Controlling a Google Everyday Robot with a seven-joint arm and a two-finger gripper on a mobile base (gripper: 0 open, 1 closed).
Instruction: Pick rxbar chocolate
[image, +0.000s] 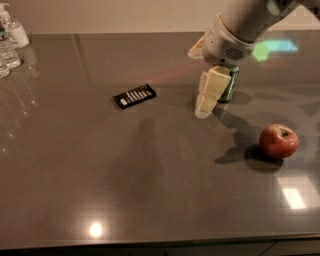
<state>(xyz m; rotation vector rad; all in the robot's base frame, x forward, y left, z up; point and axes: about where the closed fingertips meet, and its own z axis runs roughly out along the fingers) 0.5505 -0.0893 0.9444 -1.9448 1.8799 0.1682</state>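
The rxbar chocolate, a flat black wrapper with white text lines, lies on the dark grey table left of centre. My gripper hangs from the arm coming in at the top right, its cream fingers pointing down, to the right of the bar and apart from it. It holds nothing that I can see. The green soda can stands just behind the gripper and is mostly hidden by it.
A red apple sits at the right. Clear bottles stand at the far left back corner. The table's front edge runs along the bottom.
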